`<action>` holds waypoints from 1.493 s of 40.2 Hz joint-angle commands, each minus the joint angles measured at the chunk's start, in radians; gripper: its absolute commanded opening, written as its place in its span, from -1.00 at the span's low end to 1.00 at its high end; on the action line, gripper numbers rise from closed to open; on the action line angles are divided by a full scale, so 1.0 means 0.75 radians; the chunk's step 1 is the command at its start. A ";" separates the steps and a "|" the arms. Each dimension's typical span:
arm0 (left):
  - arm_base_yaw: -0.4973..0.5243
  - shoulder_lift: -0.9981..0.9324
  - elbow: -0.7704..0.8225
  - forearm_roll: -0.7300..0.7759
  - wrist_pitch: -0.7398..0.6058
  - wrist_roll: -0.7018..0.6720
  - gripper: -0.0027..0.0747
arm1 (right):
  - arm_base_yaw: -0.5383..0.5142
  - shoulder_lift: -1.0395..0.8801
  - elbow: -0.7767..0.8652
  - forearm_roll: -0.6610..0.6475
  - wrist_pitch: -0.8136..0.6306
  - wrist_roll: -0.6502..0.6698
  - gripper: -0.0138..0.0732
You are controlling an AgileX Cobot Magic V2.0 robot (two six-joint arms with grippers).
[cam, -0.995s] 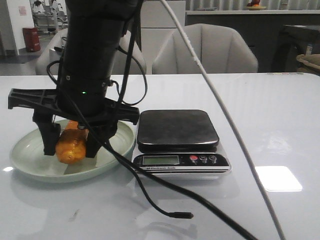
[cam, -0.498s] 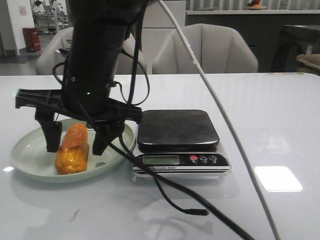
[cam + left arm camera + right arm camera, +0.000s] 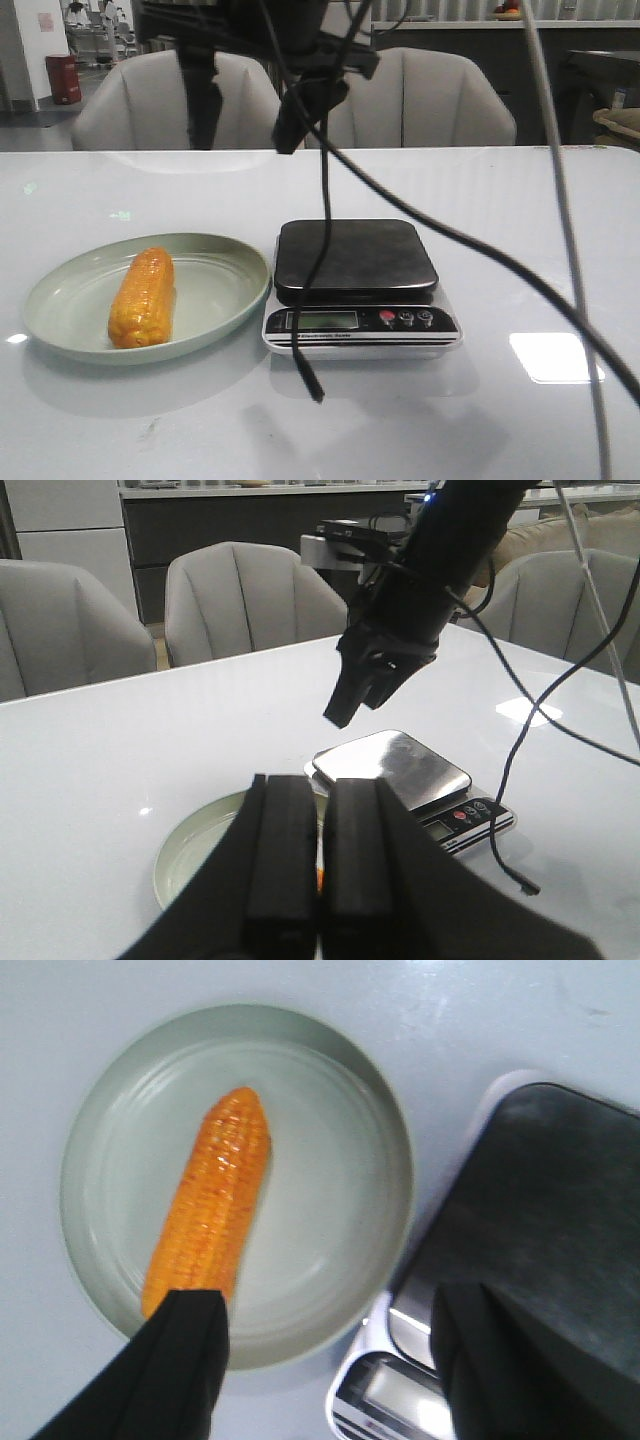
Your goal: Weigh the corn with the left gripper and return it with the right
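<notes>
The corn (image 3: 143, 298) lies loose in the pale green plate (image 3: 60, 300), left of the scale (image 3: 355, 255). My right gripper (image 3: 245, 140) hangs high above the plate and scale, open and empty; in the right wrist view its gripper (image 3: 330, 1305) shows spread fingers over the corn (image 3: 210, 1200) and plate (image 3: 380, 1160). My left gripper (image 3: 320, 785) is shut and empty, away from the plate; it is out of the front view. The left wrist view shows the right gripper (image 3: 350, 705) above the scale (image 3: 390, 765), and only a sliver of corn (image 3: 319, 880).
A loose black cable end (image 3: 315, 390) dangles in front of the scale's display (image 3: 322, 320). Other cables cross the right side of the front view. Grey chairs (image 3: 440, 95) stand behind the white table (image 3: 520, 230).
My right gripper opened around the corn, left it lying in the plate, and rose high above the table.
</notes>
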State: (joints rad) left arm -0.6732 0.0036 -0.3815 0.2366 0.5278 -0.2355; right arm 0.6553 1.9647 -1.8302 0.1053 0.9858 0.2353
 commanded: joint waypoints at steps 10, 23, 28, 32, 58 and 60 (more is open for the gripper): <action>-0.002 0.018 -0.035 0.009 -0.106 -0.005 -0.64 | -0.176 -0.366 0.322 0.213 -0.048 -0.403 0.55; -0.002 0.018 -0.035 0.009 -0.106 -0.005 -0.64 | -0.305 -0.822 0.883 0.352 -0.317 -0.612 0.55; -0.002 0.018 -0.035 0.009 -0.106 -0.005 -0.64 | -0.307 -1.033 1.067 0.353 -0.403 -0.642 0.55; -0.002 0.018 -0.035 0.009 -0.106 -0.005 -0.64 | -0.307 -1.217 1.230 0.352 -0.514 -0.651 0.55; -0.002 0.018 -0.035 0.009 -0.106 -0.005 -0.64 | -0.307 -2.303 2.006 0.345 -1.127 -0.697 0.55; -0.002 0.018 -0.035 0.009 -0.106 -0.005 -0.64 | -0.307 -2.347 2.053 0.345 -1.180 -0.697 0.55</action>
State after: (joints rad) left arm -0.6732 0.0036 -0.3815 0.2366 0.5278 -0.2355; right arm 0.4294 0.2418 -0.3044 0.3557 0.2452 -0.2724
